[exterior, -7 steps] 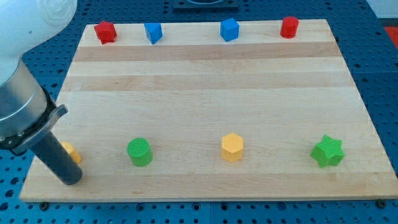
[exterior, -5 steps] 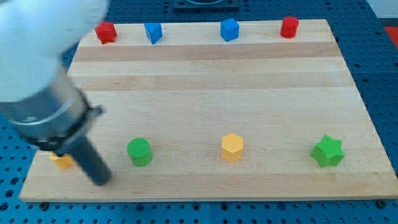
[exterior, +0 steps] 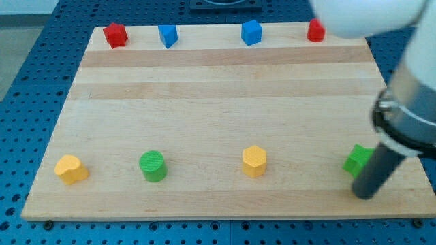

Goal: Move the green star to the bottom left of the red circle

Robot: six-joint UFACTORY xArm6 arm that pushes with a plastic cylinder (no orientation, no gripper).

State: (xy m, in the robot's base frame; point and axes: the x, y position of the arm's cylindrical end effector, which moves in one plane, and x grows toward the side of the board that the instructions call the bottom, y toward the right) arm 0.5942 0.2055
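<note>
The wooden board (exterior: 225, 102) fills most of the view, resting on a blue perforated table (exterior: 27, 75). The white arm (exterior: 409, 75) comes in over the board's right edge, blurred, and covers that edge and part of the top right corner. It ends in the dark rod (exterior: 376, 169), which carries no gripper and so grasps nothing. My tip (exterior: 364, 196) rests on the board just below and touching, or nearly touching, the green star (exterior: 355, 160), whose right side is hidden behind the rod. The star is near the board's bottom right corner.

Left of the star, along the board's bottom row, stand a yellow hexagon (exterior: 254, 161), a green cylinder (exterior: 152, 166) and another yellow block (exterior: 71, 169). Along the board's top edge stand a red block (exterior: 115, 35), two blue blocks (exterior: 167, 35) (exterior: 251, 32), and the red circle (exterior: 315, 30), partly covered by the arm, well apart from the star.
</note>
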